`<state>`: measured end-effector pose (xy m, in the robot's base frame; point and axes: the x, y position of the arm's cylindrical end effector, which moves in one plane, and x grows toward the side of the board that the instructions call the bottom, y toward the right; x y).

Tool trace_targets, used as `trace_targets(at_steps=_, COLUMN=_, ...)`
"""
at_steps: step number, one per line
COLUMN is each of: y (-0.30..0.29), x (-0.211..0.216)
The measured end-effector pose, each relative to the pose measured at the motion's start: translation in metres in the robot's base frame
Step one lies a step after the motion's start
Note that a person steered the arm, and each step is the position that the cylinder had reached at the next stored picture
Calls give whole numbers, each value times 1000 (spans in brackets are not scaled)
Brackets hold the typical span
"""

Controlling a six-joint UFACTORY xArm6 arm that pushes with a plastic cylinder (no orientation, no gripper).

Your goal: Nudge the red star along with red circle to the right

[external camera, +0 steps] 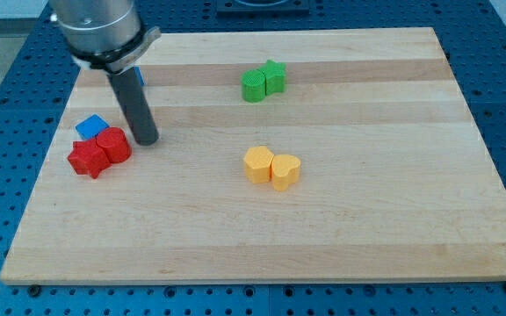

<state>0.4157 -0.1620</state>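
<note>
The red star (87,159) lies at the view's left on the wooden board (323,237). The red circle (113,145) touches it on its upper right. A blue block (91,127) sits just above the two, touching them. My tip (146,140) rests on the board just right of the red circle, a small gap apart from it. The dark rod rises from there up to the arm's grey end at the view's top left.
Two green blocks (263,81) sit together at the top centre. Two yellow blocks (271,167) sit together near the middle. Another blue block (140,75) is mostly hidden behind the rod. The board's left edge is close to the red star.
</note>
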Motion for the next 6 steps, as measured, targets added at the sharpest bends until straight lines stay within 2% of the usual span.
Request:
trace_targets(at_steps=1, y=-15, x=-36)
trace_targets(at_steps=3, y=-138, x=-21)
trace_targets(at_steps=4, y=-142, x=0)
trace_targets(at_steps=5, y=-118, x=36)
trace_targets(at_steps=6, y=-94, x=37)
